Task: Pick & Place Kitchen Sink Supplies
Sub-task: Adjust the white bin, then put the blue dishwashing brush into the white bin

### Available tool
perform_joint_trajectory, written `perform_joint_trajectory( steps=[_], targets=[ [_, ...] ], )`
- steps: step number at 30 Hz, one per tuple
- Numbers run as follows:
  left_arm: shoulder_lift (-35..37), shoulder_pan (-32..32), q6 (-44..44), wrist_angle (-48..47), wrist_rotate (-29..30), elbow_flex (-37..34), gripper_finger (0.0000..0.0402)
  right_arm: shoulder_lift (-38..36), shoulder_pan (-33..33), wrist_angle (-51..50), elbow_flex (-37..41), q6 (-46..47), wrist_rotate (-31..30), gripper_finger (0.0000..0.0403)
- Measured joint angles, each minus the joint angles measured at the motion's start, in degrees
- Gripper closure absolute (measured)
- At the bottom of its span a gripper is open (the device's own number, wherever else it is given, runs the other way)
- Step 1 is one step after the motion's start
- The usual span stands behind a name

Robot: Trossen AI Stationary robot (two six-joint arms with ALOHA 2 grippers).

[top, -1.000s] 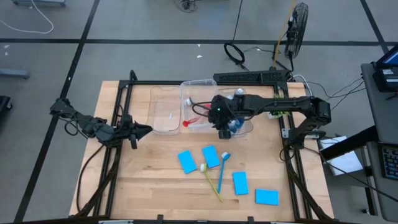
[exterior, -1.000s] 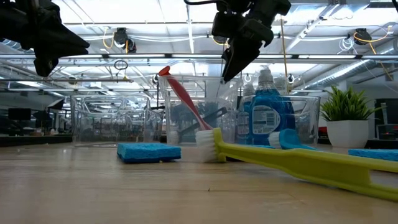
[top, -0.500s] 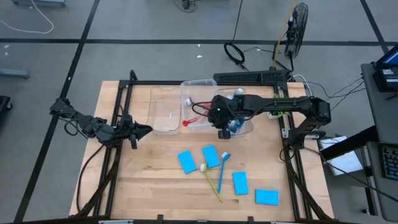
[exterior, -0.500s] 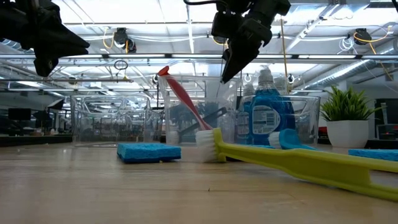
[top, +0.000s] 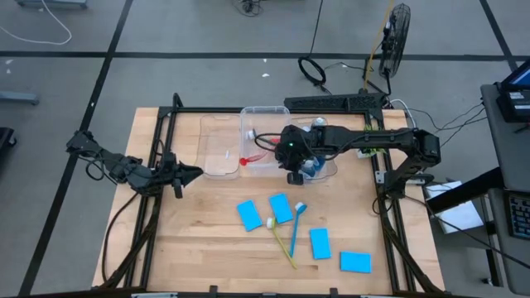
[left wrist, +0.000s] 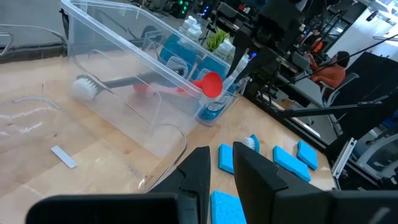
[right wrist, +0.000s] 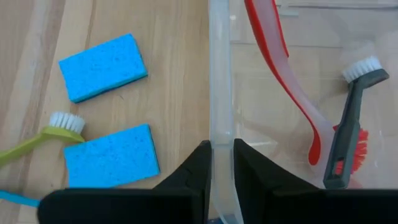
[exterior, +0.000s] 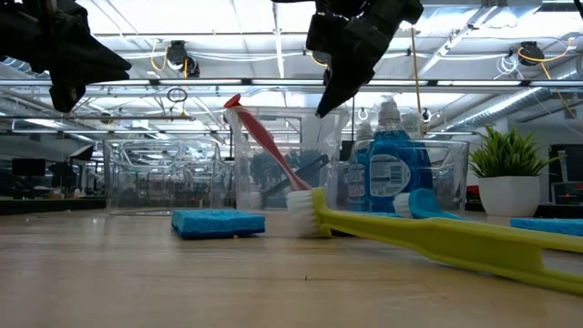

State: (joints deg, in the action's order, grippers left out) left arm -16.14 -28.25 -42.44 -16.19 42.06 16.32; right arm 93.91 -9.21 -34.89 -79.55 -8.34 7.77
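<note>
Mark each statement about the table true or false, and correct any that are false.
1. The red brush lies inside the clear bin. True.
2. The yellow-green brush is in the bin. False: it lies on the table.
3. Four blue sponges lie on the table. True.
4. The right tool grips a sponge. False: it straddles the bin's wall.
5. The left tool holds the blue brush. False: it waits beside the bin, holding nothing.

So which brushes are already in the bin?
The red brush and the grey brush lie inside the bin. The yellow-green brush and blue brush lie on the table.
</note>
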Motion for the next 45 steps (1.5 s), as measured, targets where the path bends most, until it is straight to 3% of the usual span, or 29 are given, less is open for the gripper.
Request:
perform_joint_trajectory(
  steps=[12, 25, 33, 37, 41, 45],
  targets=[
    [0.0, 0.0, 0.2, 0.0, 0.0, 0.0, 0.033, 0.0, 2.2, -0.9, 0.0, 1.9, -0.1, 0.0353],
    [0.0, 0.0, 0.2, 0.0, 0.0, 0.0, 0.033, -0.2, 2.1, 1.3, -0.1, 1.5, -0.4, 0.0259],
    [0.0, 0.0, 0.7, 0.0, -0.3, 0.0, 0.033, -8.3, 2.8, 1.1, -1.1, 0.7, -0.3, 0.023],
    [0.0, 0.0, 1.0, 0.0, -0.5, 0.0, 0.033, -13.1, 4.0, -0.6, -1.2, 9.2, -0.2, 0.0232],
    [0.0, 0.0, 0.7, 0.0, -0.5, 0.0, 0.033, -15.4, 7.3, -8.4, -1.2, 21.8, 0.0, 0.024],
    [0.0, 0.0, 0.3, 0.0, -0.6, 0.0, 0.033, -15.5, 12.1, -14.3, -1.2, 36.9, 4.1, 0.0242]
  ],
)
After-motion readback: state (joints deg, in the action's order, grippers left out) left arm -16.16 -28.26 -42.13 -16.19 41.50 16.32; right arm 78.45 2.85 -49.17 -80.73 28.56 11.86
